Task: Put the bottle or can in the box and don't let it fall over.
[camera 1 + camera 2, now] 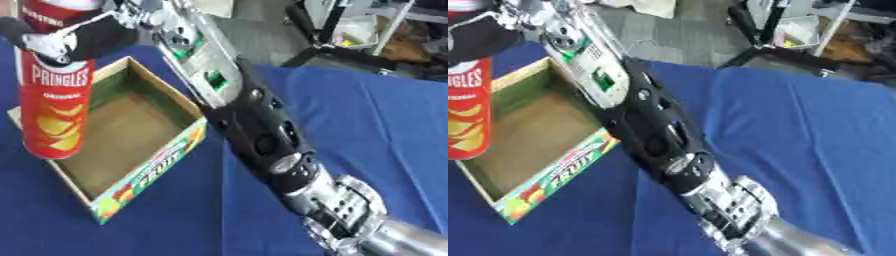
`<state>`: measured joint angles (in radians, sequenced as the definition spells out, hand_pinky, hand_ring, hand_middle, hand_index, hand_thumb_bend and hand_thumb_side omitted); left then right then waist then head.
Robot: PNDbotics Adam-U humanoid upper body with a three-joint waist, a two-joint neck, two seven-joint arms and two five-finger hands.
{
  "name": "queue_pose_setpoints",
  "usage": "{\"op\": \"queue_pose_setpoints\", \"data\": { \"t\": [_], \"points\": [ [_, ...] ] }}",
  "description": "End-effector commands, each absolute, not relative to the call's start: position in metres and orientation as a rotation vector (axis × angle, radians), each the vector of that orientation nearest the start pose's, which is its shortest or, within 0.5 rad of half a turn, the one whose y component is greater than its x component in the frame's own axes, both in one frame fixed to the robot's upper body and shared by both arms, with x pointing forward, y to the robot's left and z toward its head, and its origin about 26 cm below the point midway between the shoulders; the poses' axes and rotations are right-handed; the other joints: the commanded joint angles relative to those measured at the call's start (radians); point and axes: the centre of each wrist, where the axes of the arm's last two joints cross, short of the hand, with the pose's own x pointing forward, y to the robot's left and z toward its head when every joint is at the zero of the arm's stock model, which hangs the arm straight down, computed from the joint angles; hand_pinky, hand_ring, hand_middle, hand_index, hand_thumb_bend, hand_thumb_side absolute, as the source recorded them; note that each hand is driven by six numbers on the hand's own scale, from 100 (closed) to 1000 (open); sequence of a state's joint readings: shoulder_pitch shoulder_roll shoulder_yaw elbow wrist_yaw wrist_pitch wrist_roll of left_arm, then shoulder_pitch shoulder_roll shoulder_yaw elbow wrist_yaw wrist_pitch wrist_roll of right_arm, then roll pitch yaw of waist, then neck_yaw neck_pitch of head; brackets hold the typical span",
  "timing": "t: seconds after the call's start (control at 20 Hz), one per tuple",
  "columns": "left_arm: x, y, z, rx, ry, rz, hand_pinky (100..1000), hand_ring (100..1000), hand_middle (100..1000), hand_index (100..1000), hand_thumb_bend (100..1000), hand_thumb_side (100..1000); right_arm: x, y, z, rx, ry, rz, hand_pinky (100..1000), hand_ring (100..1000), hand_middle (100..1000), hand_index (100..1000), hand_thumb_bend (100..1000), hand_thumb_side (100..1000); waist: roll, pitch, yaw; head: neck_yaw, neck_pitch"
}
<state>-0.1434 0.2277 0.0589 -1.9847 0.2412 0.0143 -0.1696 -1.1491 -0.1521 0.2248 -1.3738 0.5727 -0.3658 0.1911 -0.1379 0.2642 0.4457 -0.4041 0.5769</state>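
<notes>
Red and tall, the Pringles can [54,107] is held upright in the left eye view, its base showing against the left wall of the cardboard box [153,165], up above the rim. Black fingers [92,37] of the right hand [74,40] are curling round the upper part of the can, gripping it just above the white lettering. That hand's arm [262,135] is running in a long diagonal from the lower right corner up to the can, passing to the right of the box. A blue cloth is covering the desk [385,140] on which the box is sitting, its printed fruit panel facing the camera.

Moving to the right eye view, the can [465,112] is showing only at the left edge, upright, with the hand [479,32] closing round it near the top. Beside it the box [553,177] is lying open, and the arm [658,140] is filling the middle.
</notes>
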Motion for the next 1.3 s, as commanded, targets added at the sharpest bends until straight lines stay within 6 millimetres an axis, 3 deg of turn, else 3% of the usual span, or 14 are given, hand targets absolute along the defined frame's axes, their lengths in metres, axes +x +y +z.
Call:
{"op": "queue_pose_setpoints", "data": {
  "t": [0.05, 0.2, 0.25, 0.3, 0.35, 0.7, 0.8, 0.85, 0.9, 0.95, 1.0, 1.05, 1.15, 1.3],
  "points": [
    [0.283, 0.275, 0.157, -0.177, -2.118, -0.266, 509, 775, 693, 712, 237, 873, 0.408, -0.077, 0.335, 0.462, 2.837, -1.480, 100, 100, 100, 177, 100, 100, 0.010, -0.012, 0.003, -0.004, -0.014],
    [0.283, 0.275, 0.157, -0.176, -2.119, -0.265, 509, 775, 694, 713, 237, 872, 0.412, -0.074, 0.327, 0.484, 2.803, -1.495, 208, 188, 197, 299, 100, 100, 0.010, -0.011, 0.003, -0.001, -0.014],
    [0.283, 0.275, 0.157, -0.176, -2.119, -0.264, 509, 775, 694, 712, 237, 872, 0.414, -0.074, 0.324, 0.492, 2.782, -1.522, 365, 335, 346, 440, 166, 100, 0.011, -0.011, 0.003, -0.001, -0.013],
    [0.283, 0.275, 0.157, -0.175, -2.119, -0.264, 509, 775, 694, 712, 237, 872, 0.415, -0.073, 0.321, 0.500, 2.759, -1.556, 383, 351, 365, 457, 189, 100, 0.011, -0.011, 0.002, 0.000, -0.013],
    [0.283, 0.275, 0.157, -0.175, -2.118, -0.263, 509, 774, 694, 712, 238, 872, 0.415, -0.072, 0.319, 0.505, 2.731, -1.600, 528, 477, 512, 593, 368, 100, 0.011, -0.011, 0.002, 0.000, -0.012],
    [0.283, 0.275, 0.155, -0.176, -2.109, -0.267, 509, 774, 693, 713, 238, 875, 0.411, -0.076, 0.330, 0.524, 2.685, -1.660, 511, 462, 435, 521, 339, 100, 0.014, -0.014, -0.004, 0.000, -0.005],
    [0.283, 0.275, 0.155, -0.178, -2.107, -0.269, 510, 775, 694, 713, 238, 875, 0.409, -0.079, 0.336, 0.546, 2.704, -1.627, 546, 496, 471, 547, 349, 100, 0.016, -0.016, -0.004, 0.000, -0.004],
    [0.282, 0.275, 0.155, -0.178, -2.106, -0.270, 510, 774, 694, 713, 238, 874, 0.409, -0.080, 0.338, 0.557, 2.702, -1.624, 653, 612, 595, 640, 343, 100, 0.017, -0.017, -0.005, 0.001, -0.004],
    [0.282, 0.275, 0.155, -0.177, -2.106, -0.270, 510, 774, 694, 713, 238, 874, 0.409, -0.081, 0.339, 0.568, 2.696, -1.626, 666, 625, 608, 651, 340, 100, 0.018, -0.017, -0.005, 0.002, -0.004],
    [0.282, 0.275, 0.155, -0.178, -2.106, -0.270, 510, 774, 694, 713, 237, 872, 0.408, -0.082, 0.340, 0.576, 2.688, -1.631, 777, 770, 753, 741, 413, 100, 0.018, -0.018, -0.005, 0.002, -0.003],
    [0.282, 0.275, 0.155, -0.179, -2.105, -0.269, 510, 775, 695, 713, 237, 872, 0.409, -0.083, 0.340, 0.591, 2.665, -1.651, 803, 807, 790, 772, 498, 123, 0.020, -0.019, -0.006, 0.003, -0.001],
    [0.282, 0.275, 0.154, -0.180, -2.104, -0.269, 510, 774, 695, 713, 237, 873, 0.409, -0.084, 0.341, 0.607, 2.643, -1.666, 839, 855, 835, 823, 598, 239, 0.021, -0.019, -0.008, 0.004, 0.000],
    [0.282, 0.275, 0.154, -0.181, -2.102, -0.269, 510, 774, 695, 713, 237, 874, 0.410, -0.087, 0.342, 0.639, 2.613, -1.682, 851, 868, 852, 852, 548, 308, 0.023, -0.020, -0.010, 0.005, 0.000],
    [0.282, 0.276, 0.153, -0.181, -2.099, -0.270, 510, 774, 695, 713, 235, 873, 0.411, -0.091, 0.342, 0.649, 2.623, -1.664, 848, 848, 845, 849, 547, 295, 0.027, -0.022, -0.013, 0.006, 0.003]
  ]
}}
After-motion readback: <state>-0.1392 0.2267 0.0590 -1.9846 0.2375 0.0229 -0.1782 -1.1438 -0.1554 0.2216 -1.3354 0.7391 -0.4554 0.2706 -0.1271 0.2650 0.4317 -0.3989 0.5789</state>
